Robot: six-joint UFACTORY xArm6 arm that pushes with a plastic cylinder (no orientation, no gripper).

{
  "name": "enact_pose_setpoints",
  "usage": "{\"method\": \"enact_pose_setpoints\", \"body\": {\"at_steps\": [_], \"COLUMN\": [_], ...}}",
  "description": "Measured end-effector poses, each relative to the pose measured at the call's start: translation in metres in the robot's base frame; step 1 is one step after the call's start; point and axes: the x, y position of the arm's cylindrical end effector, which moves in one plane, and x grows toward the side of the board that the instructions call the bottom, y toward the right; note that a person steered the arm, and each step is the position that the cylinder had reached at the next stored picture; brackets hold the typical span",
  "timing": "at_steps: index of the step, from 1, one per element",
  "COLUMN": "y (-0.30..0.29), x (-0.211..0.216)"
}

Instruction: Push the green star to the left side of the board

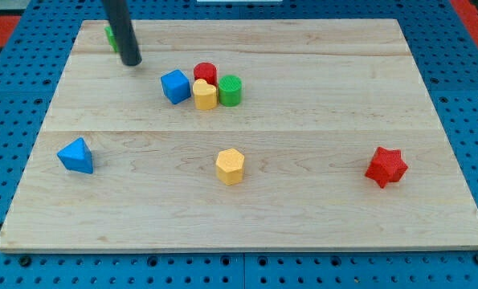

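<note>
The green block [109, 35] that I take to be the green star shows only as a sliver at the view's upper left, near the far edge of the pale wooden board [319, 201], with most of its body hidden behind my dark rod; its star shape cannot be confirmed from here. My tip [131, 61] rests on the board just to the right of and slightly below that green block, close enough that contact cannot be ruled out. The rod carries nothing and grips nothing; it can only push. The block already lies well toward the view's left, so I judge that only a short travel remains. To do that step well, the tip should meet the block on its right-hand face, level with its middle, and drive straight toward the view's left; an off-centre contact on a star is likely to spin it aside or send it toward the near top edge. Slow, steady travel should keep it from sliding off the board. To the right of the tip sits a tight cluster: a blue cube [175, 86], a red cylinder [205, 73], a yellow block [205, 95] and a green cylinder [230, 90], all clear of a leftward stroke. Further off lie a blue triangular block [76, 156], a yellow hexagonal block [230, 166] and a red star [386, 166].
</note>
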Motion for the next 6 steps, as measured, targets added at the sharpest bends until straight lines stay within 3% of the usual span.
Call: {"method": "enact_pose_setpoints", "body": {"at_steps": [1, 2, 4, 6], "y": [0.036, -0.006, -0.106, -0.129], "x": [-0.039, -0.055, -0.033, 0.004]}}
